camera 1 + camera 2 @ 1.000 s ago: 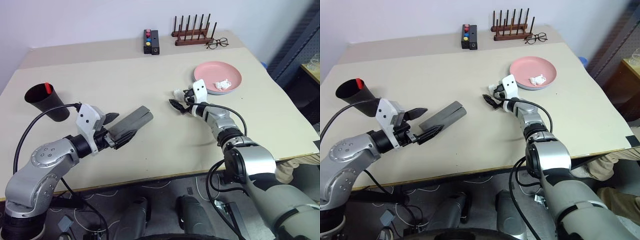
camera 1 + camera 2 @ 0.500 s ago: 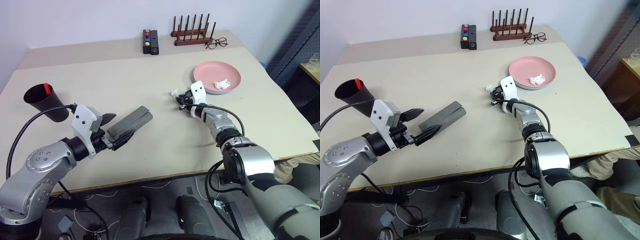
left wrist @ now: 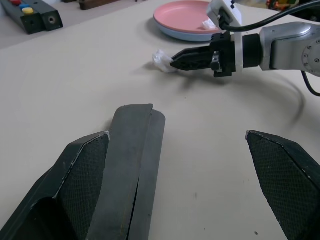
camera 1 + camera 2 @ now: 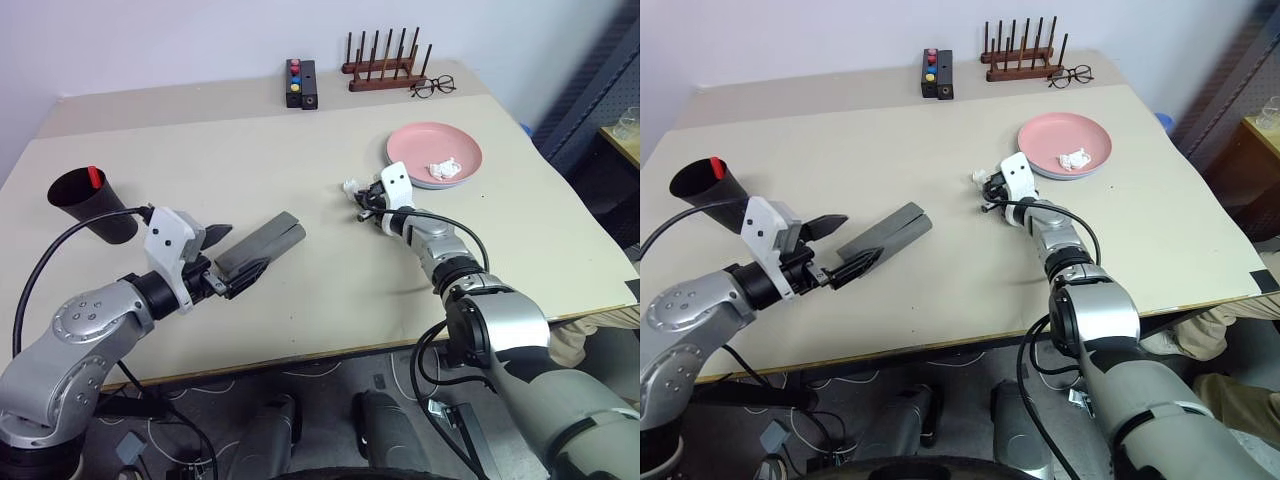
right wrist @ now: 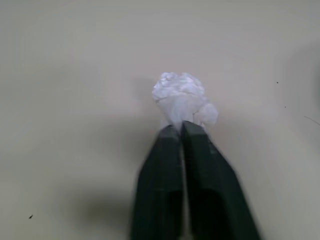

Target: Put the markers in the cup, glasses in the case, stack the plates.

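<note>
Since a second ago my right gripper (image 5: 181, 131) has clamped its two black fingers together on a small crumpled white paper wad (image 5: 181, 97), which sticks out past the tips; before that the fingers stood apart around it. Nothing else on the table has shifted.

The wide beige tabletop (image 4: 300, 150) takes up most of the head view. On it, right of centre toward the top, I see the round pink plastic plate (image 4: 435, 148) sitting on the light blue plate (image 4: 432, 184), whose rim peeks out underneath, with a second scrap of white paper (image 4: 444, 170) lying in the pink one. Left of centre lies the grey oblong glasses case (image 4: 262, 245), shut, just ahead of my left gripper (image 4: 226, 260), whose fingers are spread wide and hold nothing, one finger (image 3: 82, 170) beside the case. At the far left the tall black tapered plastic cup (image 4: 92, 204) stands, with the red cap of a marker (image 4: 94, 176) showing at its rim. Thin-framed clear spectacles (image 4: 434, 87) rest at the top, beside a dark wooden peg rack (image 4: 385, 65).
</note>
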You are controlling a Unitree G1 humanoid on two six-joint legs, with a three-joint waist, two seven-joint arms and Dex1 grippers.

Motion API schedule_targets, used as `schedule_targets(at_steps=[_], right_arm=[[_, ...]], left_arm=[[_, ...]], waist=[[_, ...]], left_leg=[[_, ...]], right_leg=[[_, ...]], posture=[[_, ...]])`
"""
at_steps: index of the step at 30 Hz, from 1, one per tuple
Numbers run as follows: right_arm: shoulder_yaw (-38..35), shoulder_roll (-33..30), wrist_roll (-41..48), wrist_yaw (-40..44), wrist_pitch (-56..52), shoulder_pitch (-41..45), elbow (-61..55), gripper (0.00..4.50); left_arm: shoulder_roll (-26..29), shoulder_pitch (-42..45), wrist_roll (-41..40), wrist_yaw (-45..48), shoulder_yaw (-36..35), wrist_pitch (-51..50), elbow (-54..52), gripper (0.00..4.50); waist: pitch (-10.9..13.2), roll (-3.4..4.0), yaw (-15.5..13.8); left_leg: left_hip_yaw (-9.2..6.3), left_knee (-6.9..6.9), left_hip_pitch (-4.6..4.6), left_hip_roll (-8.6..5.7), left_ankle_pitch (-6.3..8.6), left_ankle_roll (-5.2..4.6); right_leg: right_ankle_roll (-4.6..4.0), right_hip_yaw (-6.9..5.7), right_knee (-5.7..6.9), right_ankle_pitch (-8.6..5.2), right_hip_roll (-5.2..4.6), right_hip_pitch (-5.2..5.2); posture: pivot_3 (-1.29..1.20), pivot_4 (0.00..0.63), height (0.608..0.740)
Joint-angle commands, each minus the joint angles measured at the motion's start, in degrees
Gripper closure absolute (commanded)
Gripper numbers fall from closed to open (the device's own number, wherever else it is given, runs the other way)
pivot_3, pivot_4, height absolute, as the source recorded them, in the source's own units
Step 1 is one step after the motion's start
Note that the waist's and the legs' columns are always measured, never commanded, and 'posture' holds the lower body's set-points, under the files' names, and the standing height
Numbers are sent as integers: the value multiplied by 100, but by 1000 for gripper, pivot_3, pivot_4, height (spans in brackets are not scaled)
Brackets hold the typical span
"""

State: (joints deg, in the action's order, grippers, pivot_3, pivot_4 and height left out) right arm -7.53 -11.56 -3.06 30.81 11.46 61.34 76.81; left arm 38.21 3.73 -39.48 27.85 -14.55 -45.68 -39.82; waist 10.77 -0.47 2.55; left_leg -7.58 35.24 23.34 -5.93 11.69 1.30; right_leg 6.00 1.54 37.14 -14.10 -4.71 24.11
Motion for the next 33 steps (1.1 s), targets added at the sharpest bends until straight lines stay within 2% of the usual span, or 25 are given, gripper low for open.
schedule_targets(at_steps=[1, 14, 19, 26, 33], right_arm=[[-43, -54, 19, -46, 40, 43, -39, 4475], [-202, -245, 149, -186, 420, 265, -155, 4475], [-492, -608, 381, -317, 759, 577, -242, 4475], [-545, -1266, 249, -1043, 793, 809, -121, 4475], [-499, -1477, 135, -1365, 578, 718, -20, 4475]], left_arm=[[56, 61, -41, 22, -59, 96, -122, 0], [-33, 63, 21, 12, 64, 148, -68, 0], [-78, 128, 50, 11, 146, 177, -1, 0], [-161, 276, 78, 3, 266, 221, 116, 0], [-205, 335, 144, -9, 298, 262, 162, 0]], waist=[[0, 0, 1], [0, 0, -1], [0, 0, -4], [0, 0, -5], [0, 0, 9]], left_leg=[[0, 0, 0, 0, 0, 0], [0, 0, 0, 0, 0, 0], [0, 0, 1, 0, 0, 0], [0, -1, 1, 0, 0, 0], [4, -2, 1, 1, 0, 0]], right_leg=[[0, 0, 0, 0, 0, 0], [0, 0, 0, 0, 0, 0], [0, 0, -1, 0, 0, 0], [-1, 0, -3, -1, -1, -1], [-2, 1, -3, -1, -2, -1]], posture=[[0, 150, 740], [0, 150, 740], [0, 150, 740], [0, 150, 740], [0, 150, 740]])
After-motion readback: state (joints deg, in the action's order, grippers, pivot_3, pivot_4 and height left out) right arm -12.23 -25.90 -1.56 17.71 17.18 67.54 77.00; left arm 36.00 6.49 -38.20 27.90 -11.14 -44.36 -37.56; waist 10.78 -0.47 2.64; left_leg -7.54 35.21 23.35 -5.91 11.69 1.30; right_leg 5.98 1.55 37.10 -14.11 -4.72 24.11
